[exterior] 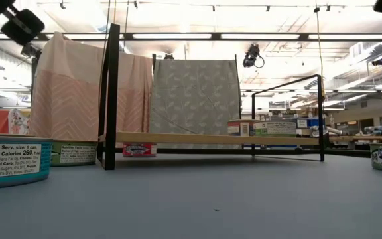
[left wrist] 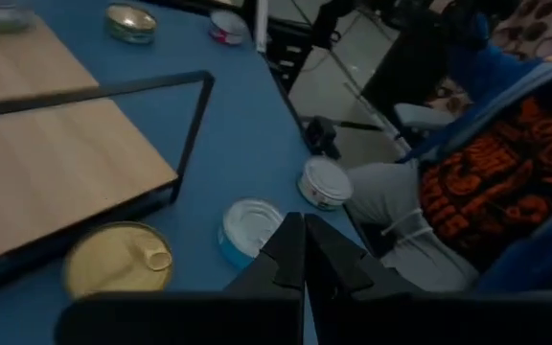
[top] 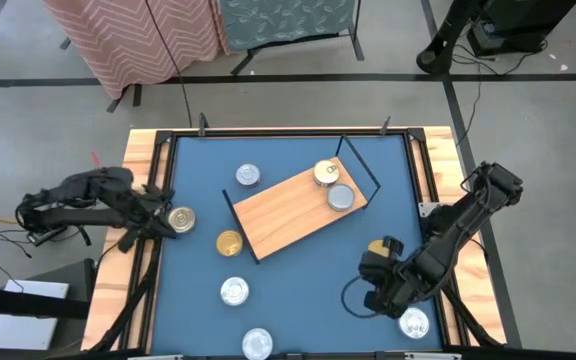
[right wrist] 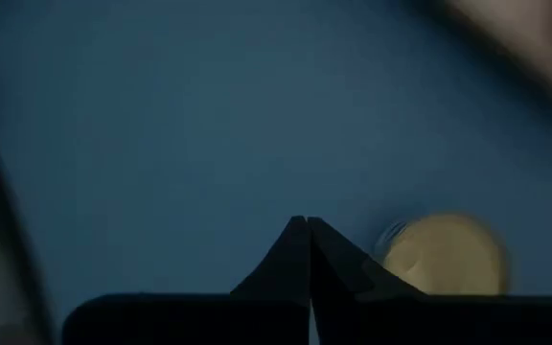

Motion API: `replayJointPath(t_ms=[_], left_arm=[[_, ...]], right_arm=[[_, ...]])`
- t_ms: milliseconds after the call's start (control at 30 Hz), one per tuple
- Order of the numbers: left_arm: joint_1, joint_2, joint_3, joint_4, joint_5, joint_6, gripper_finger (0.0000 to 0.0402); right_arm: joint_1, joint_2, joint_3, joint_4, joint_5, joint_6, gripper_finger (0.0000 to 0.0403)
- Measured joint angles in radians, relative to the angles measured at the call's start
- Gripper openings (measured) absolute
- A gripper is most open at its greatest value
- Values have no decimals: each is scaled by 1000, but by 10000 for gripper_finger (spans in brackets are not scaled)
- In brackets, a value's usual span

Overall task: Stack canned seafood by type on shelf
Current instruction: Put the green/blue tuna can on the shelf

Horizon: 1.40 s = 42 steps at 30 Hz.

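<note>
The light-wood shelf [top: 293, 212] with black wire ends lies slantwise mid-table; a gold tin [top: 325, 173] and a silver tin [top: 339, 196] sit on its board. Loose tins rest flat on the blue table: silver [top: 247, 176], gold [top: 180, 219], gold [top: 228, 243], silver [top: 233, 291], silver [top: 256, 342], silver [top: 414, 322], and a gold one [top: 378, 246] partly under my right arm. My left gripper [left wrist: 303, 244] is shut and empty over the table's left rim. My right gripper [right wrist: 307, 240] is shut and empty, pointing down over the near right of the table beside the gold tin [right wrist: 444, 254].
The table's wooden rim [top: 138, 160] runs round the blue surface. A person in orange-and-black clothing [left wrist: 487, 163] sits beyond the table's near edge. Fabric screens [exterior: 194, 99] stand behind the far edge. Bare blue surface lies between the shelf and the near tins.
</note>
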Motion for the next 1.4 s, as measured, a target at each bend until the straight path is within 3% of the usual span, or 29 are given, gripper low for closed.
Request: replayJointPath(t_ms=[67,167,267,433,600,733,900,1167,1400], left_arm=[[-1,0,-32,53,26,-1,7],[-1,0,-71,182,69,-3,7],[-1,0,-104,331,127,-38,7],[-31,-1,-196,679,168,-95,7],[-129,19,-411,1196,166,-293,7],[-239,39,-553,1462,60,-333,7],[-386,64,-613,1466,-78,-298,7],[-593,163,-611,1440,-184,-314,7],[-782,326,-610,1423,-464,-310,6]], right_arm=[[2,7,0,21,-48,19,5],[10,10,-1,141,-25,-7,5],[10,9,-1,423,47,-210,5],[15,9,0,840,48,-581,5],[37,9,0,897,99,-695,5],[43,9,0,873,143,-691,5],[41,9,0,873,142,-689,5],[31,9,0,865,143,-689,5],[29,9,0,861,143,-690,5]])
